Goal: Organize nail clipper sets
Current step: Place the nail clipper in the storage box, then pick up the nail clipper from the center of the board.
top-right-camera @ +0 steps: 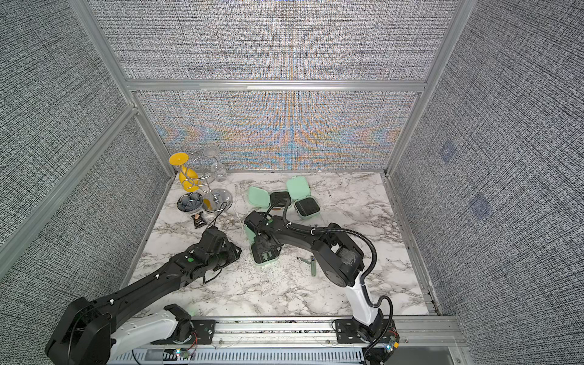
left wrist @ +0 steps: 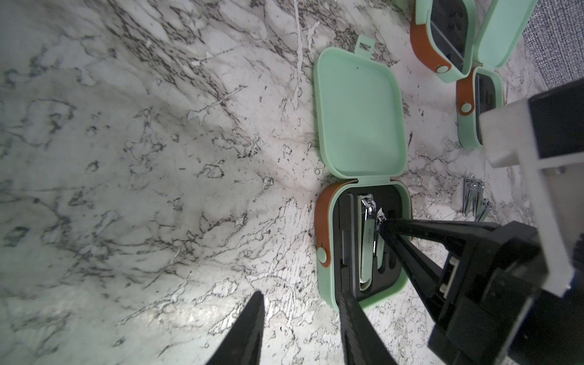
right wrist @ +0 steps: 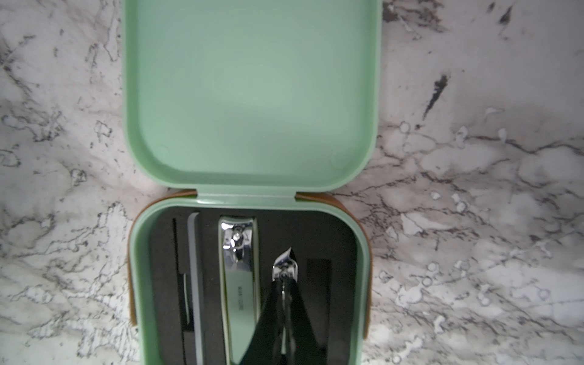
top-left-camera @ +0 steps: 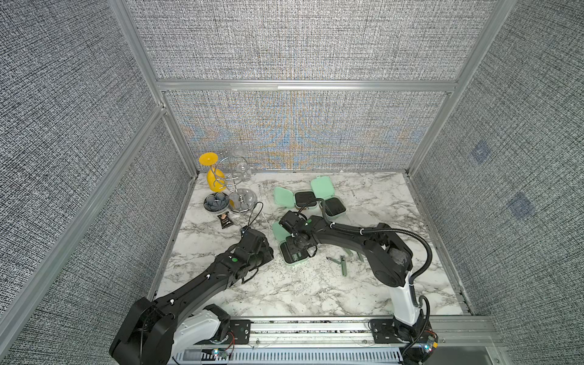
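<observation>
— Where is the right end effector (right wrist: 284, 286)?
— Over the near open case (right wrist: 140, 284), pinched together on a small clipper (right wrist: 285, 268), beside the large clipper (right wrist: 240, 284) that lies in the black insert.
— And the left end effector (left wrist: 300, 294)?
— Fingers apart, holding nothing, over the table (left wrist: 126, 158) just beside that case. Two more open cases (top-left-camera: 284, 197) (top-left-camera: 320, 185) stand at the far side.

You have three mint-green cases, all open. The near case (left wrist: 360, 117) holds a large clipper (right wrist: 239, 284) seated in its black foam, with a smaller clipper (right wrist: 284, 268) head-up over the next slot. The far-left case (top-left-camera: 283, 196) sits just beside the far-right case (top-left-camera: 320, 186). Loose tools (top-left-camera: 343, 267) lie right of the near case.
</observation>
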